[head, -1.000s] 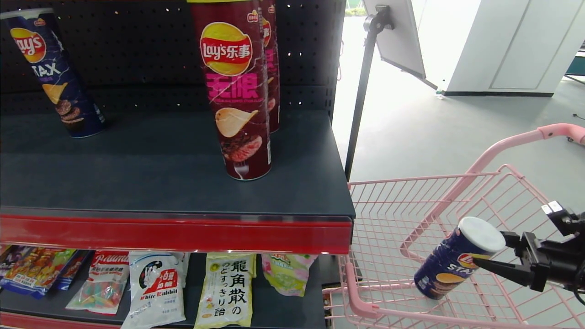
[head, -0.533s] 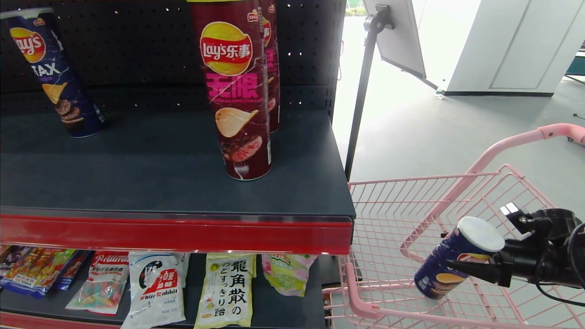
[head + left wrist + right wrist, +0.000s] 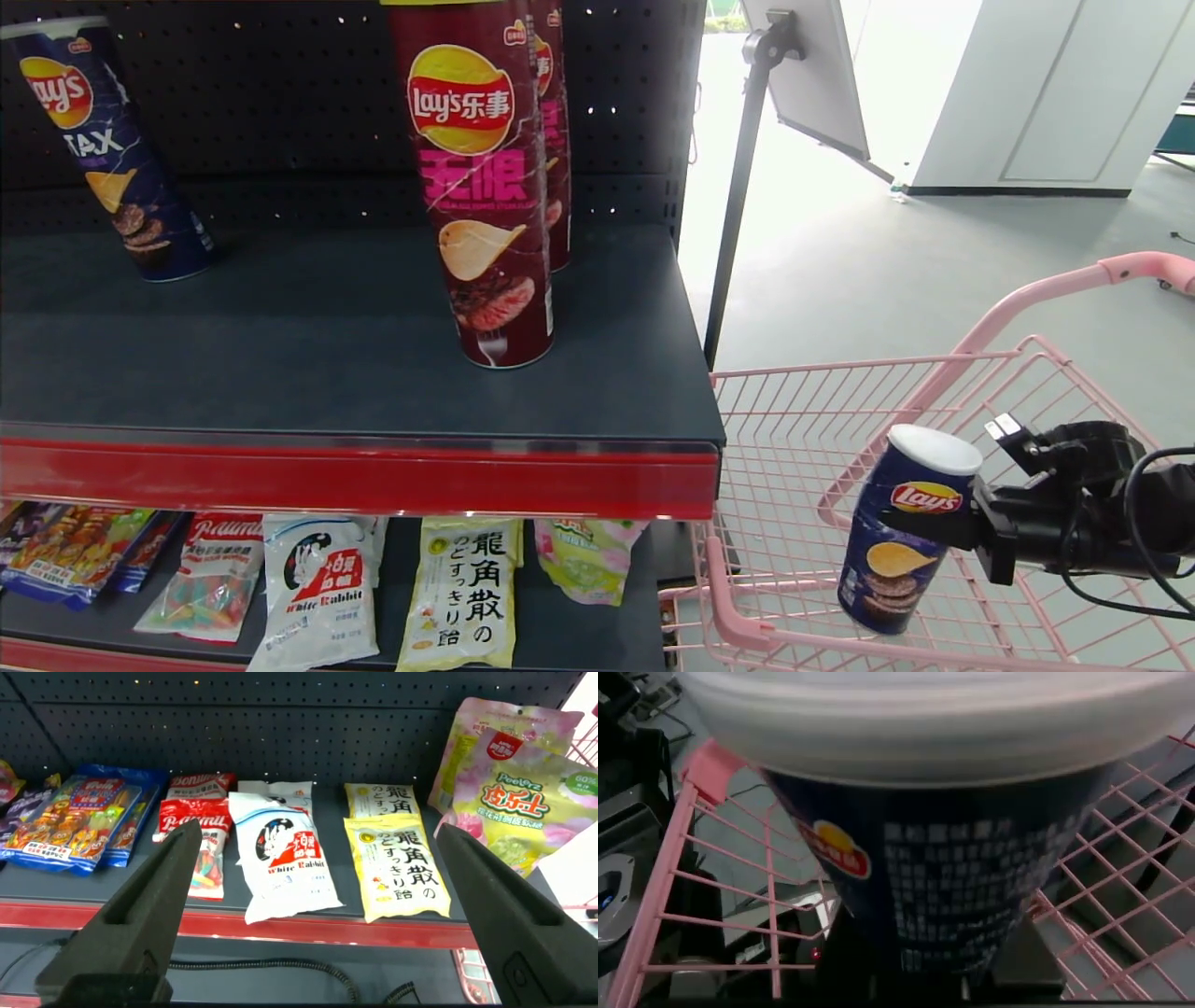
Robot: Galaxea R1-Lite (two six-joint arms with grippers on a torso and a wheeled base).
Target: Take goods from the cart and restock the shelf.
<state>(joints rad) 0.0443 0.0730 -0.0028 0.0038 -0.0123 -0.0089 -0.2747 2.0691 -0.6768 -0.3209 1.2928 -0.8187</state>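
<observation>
Right gripper (image 3: pixel 936 535): clamped on blue can (image 3: pixel 885 571), near upright, in cart (image 3: pixel 1046 291).
Left gripper (image 3: pixel 320 833): fingers apart, seemingly left of cart.

Chip can (image 3: pixel 901 527) is standing in cart (image 3: pixel 840 392), R of shelf (image 3: pixel 327 364). Two tall cans (image 3: pixel 485 187) are standing front-to-back on top shelf, third can (image 3: pixel 112 149) sitting far L; bags (image 3: pixel 317 588) are lying on shelf below.

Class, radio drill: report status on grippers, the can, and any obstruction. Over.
Left gripper open, facing lower-shelf snack bags. Right gripper shut on blue can, near upright in cart. Red cans stand right side of top shelf.
</observation>
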